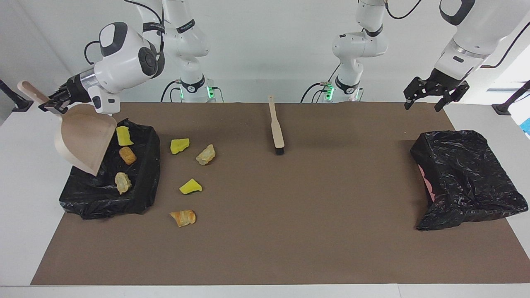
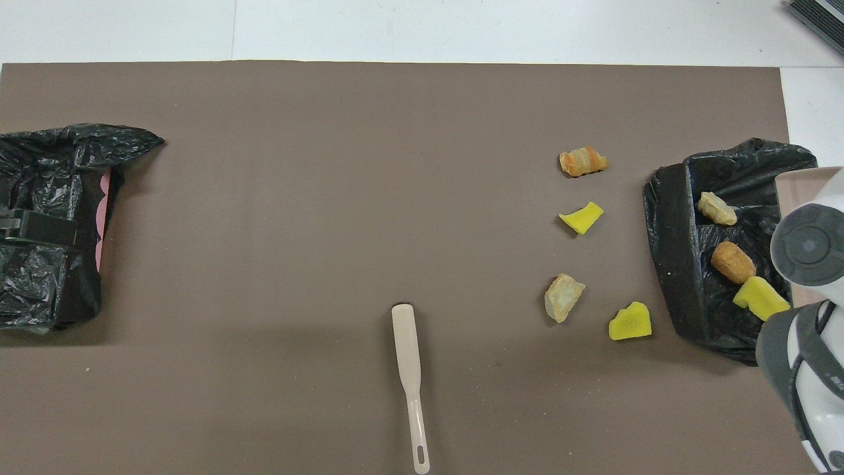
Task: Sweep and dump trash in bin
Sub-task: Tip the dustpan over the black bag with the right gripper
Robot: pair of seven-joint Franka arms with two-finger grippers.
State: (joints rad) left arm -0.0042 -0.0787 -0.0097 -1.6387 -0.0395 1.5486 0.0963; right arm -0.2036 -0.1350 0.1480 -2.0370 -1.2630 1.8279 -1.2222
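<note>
Brown paper covers most of a white table (image 1: 16,174), with both arm bases at its robot edge. From the facing view, a low bin lined with black plastic (image 1: 143,194) sits at the right arm's end; in it lie a bright yellow foam chunk (image 1: 123,136), an orange-brown bread-like lump (image 1: 128,155) and a pale tan lump (image 1: 122,182). The right gripper (image 1: 52,103) is clenched on the handle of a beige plastic dustpan (image 1: 83,138), tilted mouth-down over the bin. Beside the bin, on the paper, lie four more pieces of trash: two yellow chunks (image 1: 179,145) (image 1: 190,186), a tan lump (image 1: 205,154) and an orange-striped piece (image 1: 183,217). A beige hand brush with black bristles (image 1: 275,130) lies mid-table near the robots. The left gripper (image 1: 430,99) hangs with fingers spread above the table, near a second black-lined bin (image 1: 468,178).

From overhead, the first bin (image 2: 672,264) holds the same three lumps, and the dustpan's edge (image 2: 794,185) shows over it. The second bin (image 2: 39,290) shows pink at its rim; I cannot make out its contents.
</note>
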